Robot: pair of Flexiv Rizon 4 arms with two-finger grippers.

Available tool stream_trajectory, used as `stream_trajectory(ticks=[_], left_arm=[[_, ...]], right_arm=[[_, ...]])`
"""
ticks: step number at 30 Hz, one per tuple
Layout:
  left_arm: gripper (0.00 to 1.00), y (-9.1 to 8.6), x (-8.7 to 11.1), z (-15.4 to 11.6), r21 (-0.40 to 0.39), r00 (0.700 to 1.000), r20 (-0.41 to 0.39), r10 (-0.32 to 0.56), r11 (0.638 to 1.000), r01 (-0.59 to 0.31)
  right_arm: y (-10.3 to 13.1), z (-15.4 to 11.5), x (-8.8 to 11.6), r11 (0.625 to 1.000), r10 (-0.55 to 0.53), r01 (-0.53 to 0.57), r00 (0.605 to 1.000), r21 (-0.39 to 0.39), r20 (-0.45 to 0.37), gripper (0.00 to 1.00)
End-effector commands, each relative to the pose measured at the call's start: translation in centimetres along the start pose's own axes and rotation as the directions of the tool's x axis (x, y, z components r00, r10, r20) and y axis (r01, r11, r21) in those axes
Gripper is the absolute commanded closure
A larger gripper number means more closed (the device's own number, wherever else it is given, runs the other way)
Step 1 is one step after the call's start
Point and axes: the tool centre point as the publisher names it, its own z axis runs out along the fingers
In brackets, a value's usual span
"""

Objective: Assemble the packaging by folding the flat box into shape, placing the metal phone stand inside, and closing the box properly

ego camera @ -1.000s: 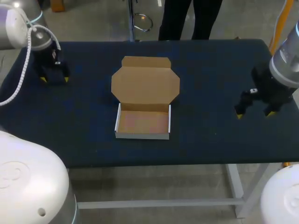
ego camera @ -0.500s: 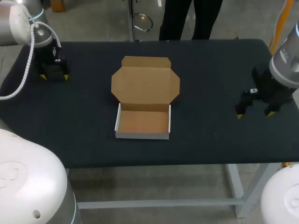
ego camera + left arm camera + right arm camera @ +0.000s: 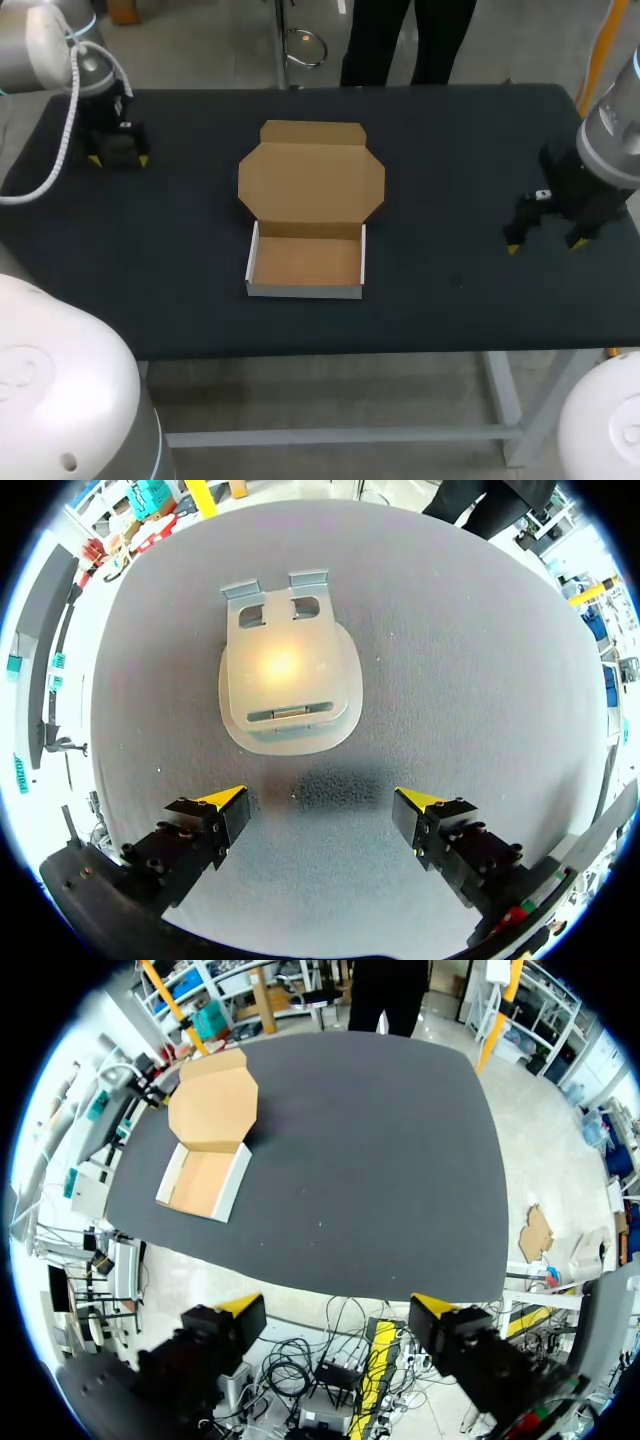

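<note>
**Head view.** The box (image 3: 305,262) stands folded in the middle of the counter (image 3: 450,150). Its walls are up, its tray is empty, and its lid (image 3: 311,180) is laid open behind it. The left gripper (image 3: 118,158) hangs low over the far left corner, well apart from the box. The phone stand is mostly hidden beneath it. The right gripper (image 3: 545,240) hangs near the right edge, fingers spread, holding nothing.

**Left wrist view.** The phone stand (image 3: 285,680) appears to lie flat on the counter just ahead of the left gripper. The fingers stand wide apart and empty.

**Right wrist view.** The fingers are apart with nothing between them. The box lies well ahead.

**Assessment.** Folding looks complete, and the step in hand is fetching the stand. The next move calls for advancing over it, lowering to straddle its plate, and closing firmly, since thin metal offers little edge.

**Change.** Against the earlier frames, the left gripper has shifted slightly toward the far edge. The box and the right arm are unmoved.
</note>
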Motion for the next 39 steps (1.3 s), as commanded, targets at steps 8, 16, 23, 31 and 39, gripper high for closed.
stream_trajectory(ticks=[8, 16, 23, 31, 39], left_arm=[[0.0, -1.5, 0.0, 0.4, -0.009, 1.0, 0.006, -0.005, 1.0, 0.006], [0.0, -2.2, -0.2, 0.4, -0.004, 1.0, 0.003, -0.014, 1.0, 0.014], [0.0, -2.8, -0.5, 0.5, -0.001, 1.0, -0.002, -0.02, 1.0, 0.02], [0.0, -3.5, -0.7, 0.7, 0.001, 1.0, -0.006, -0.024, 1.0, 0.024], [0.0, -4.3, -1.0, 0.8, 0.002, 0.999, -0.009, -0.033, 0.999, 0.033]], right_arm=[[-0.9, 0.0, 0.3, 1.0, 0.0, 0.001, 1.0, -0.031, 0.008, 0.0], [-0.9, 0.0, 0.3, 1.0, 0.0, 0.001, 1.0, -0.031, 0.008, 0.0], [-0.9, 0.0, 0.3, 1.0, 0.0, 0.001, 1.0, -0.031, 0.008, 0.0], [-0.9, 0.0, 0.3, 1.0, 0.0, 0.001, 1.0, -0.031, 0.008, 0.0], [-0.9, 0.0, 0.3, 1.0, 0.0, 0.001, 1.0, -0.031, 0.008, 0.0]])
